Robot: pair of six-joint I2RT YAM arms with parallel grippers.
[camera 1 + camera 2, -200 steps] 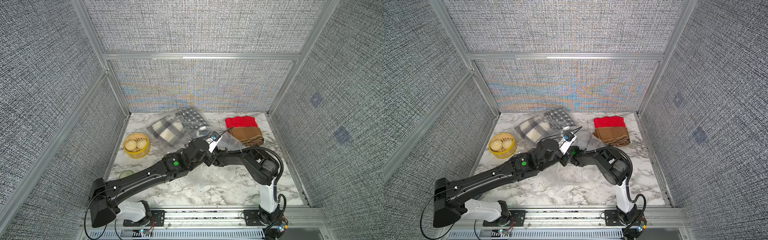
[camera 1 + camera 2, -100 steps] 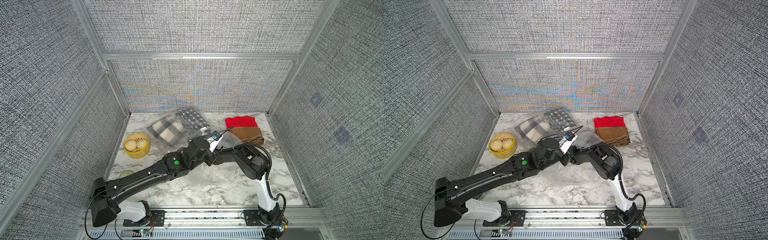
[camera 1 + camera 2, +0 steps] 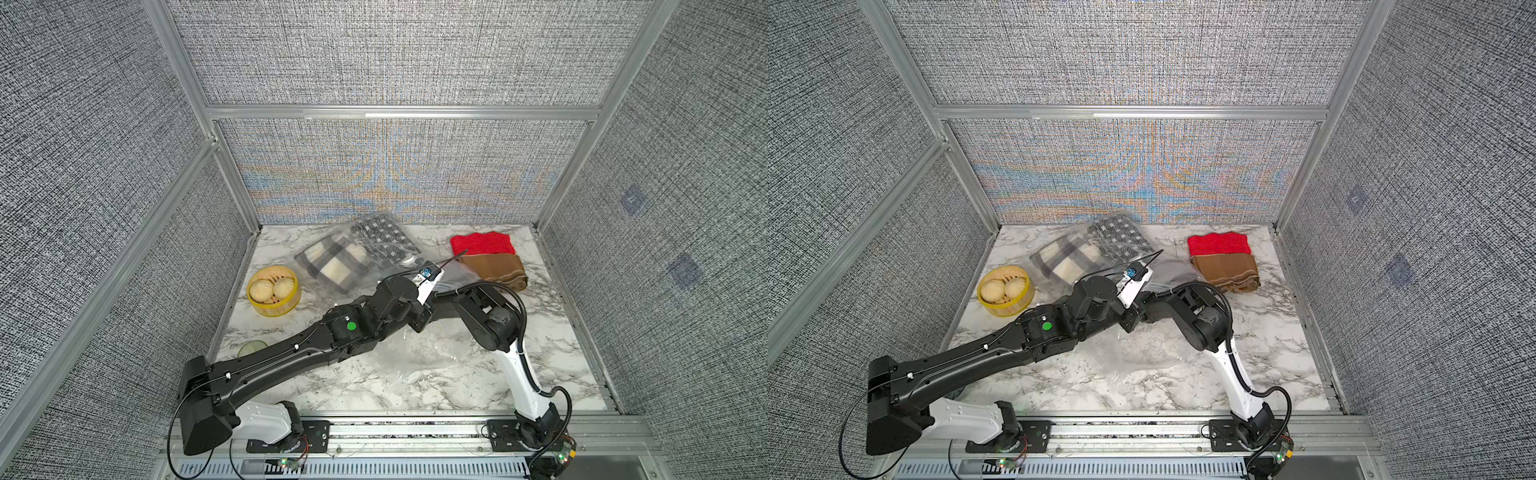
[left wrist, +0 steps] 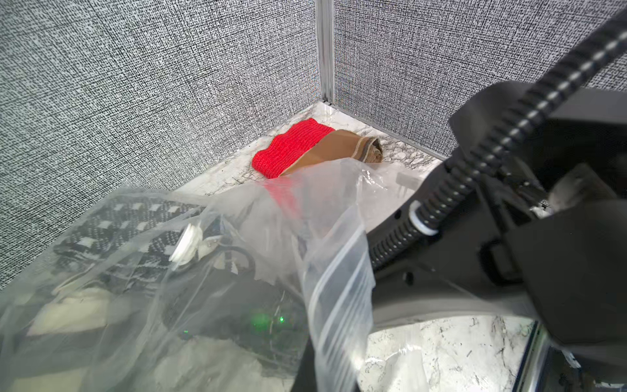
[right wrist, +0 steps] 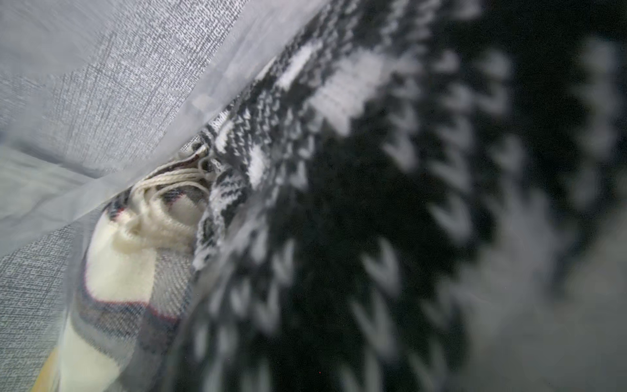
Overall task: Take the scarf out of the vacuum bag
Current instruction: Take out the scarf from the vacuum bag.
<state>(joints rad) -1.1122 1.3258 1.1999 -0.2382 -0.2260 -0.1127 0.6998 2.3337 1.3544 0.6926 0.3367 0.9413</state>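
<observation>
The vacuum bag (image 3: 419, 357) lies just right of the bamboo steamer (image 3: 274, 309), clear and crinkled, its near end spread flat on the marble. Two scarves sit in its far end: a plaid scarf (image 3: 336, 266) of cream and grey on the steamer's side, and a black-and-white knit scarf (image 3: 384, 235) beyond it, farther from the steamer. The small white valve cap (image 4: 185, 244) shows on the plastic beside the knit one. The bag's zip-seal edge (image 4: 339, 288) is lifted off the table, and the left gripper (image 3: 417, 326) is clenched on it. The right gripper (image 4: 203, 292) is inside the bag, a dark shape behind the plastic close to the knit scarf; whether it is released or grasping cannot be told. The steamer holds two pale buns (image 3: 272, 289). Well right of the steamer, past the bag, a red scarf (image 3: 482, 243) and a brown scarf (image 3: 496, 270) lie folded and touching. A green disc (image 3: 252, 347) lies nearer than the steamer, partly under the left arm. The white marble table (image 3: 457, 395) is closed in by grey woven walls (image 3: 374, 62) in an aluminium frame (image 3: 399, 112)
</observation>
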